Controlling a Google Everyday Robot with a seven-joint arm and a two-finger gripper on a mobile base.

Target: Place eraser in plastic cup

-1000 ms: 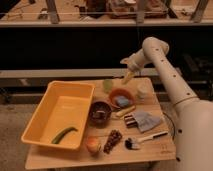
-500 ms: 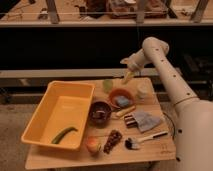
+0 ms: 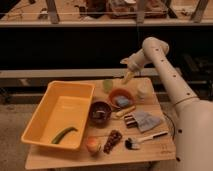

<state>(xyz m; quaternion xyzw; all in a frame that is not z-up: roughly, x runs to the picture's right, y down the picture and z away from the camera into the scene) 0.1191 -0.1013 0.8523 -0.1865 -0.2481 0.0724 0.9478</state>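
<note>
On the near edge of the wooden table (image 3: 160,150) lie a black-headed brush (image 3: 144,139), a knobbly brown cluster (image 3: 113,141) and a round orange fruit (image 3: 92,145); just beyond, right of centre, the eraser (image 3: 130,120) lies flat against a grey cloth (image 3: 147,120), near the dark brown bowl (image 3: 100,111); further back sits the orange bowl (image 3: 121,97); the plastic cup (image 3: 108,85) stands at the far edge; the gripper (image 3: 127,77) hangs just right of that cup, well apart from the eraser; it grips nothing.

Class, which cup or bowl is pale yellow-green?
The small plastic cup at the far edge; the others are orange, dark brown, white. The hand hangs just right of it.
</note>
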